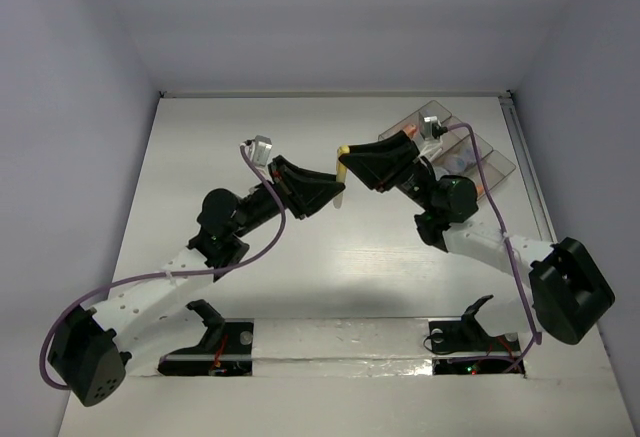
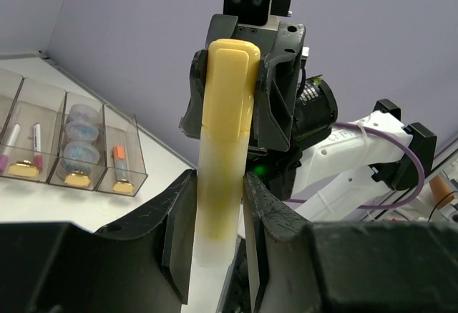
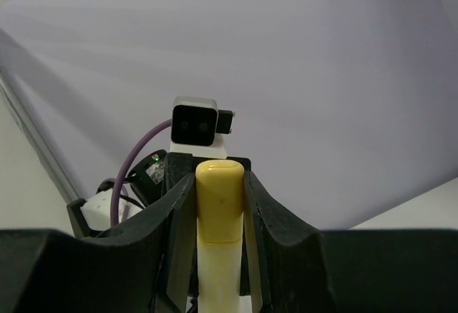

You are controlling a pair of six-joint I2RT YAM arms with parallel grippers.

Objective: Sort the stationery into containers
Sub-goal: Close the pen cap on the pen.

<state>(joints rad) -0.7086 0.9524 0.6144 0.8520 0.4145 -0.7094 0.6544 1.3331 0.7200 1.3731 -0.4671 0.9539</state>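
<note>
Nearly done, it seems: the bins (image 2: 137, 152) at the far right already hold pens (image 2: 13, 140), tins (image 2: 77, 137) and an orange marker (image 2: 120, 166), and no loose piece shows on the table (image 1: 230, 137). One yellow marker (image 2: 223, 134) hangs mid-air, with the left fingers (image 2: 179, 234) pinching its white barrel and the right fingers (image 3: 266, 220) pinching its cap. Only the right arm (image 1: 480, 242) overhangs the bins.

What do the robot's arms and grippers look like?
The left arm and right arm are white links with black joint housings. The left gripper and right gripper are black and wedge-shaped. A purple cable loops along each arm; a pale camera box sits on each wrist.
</note>
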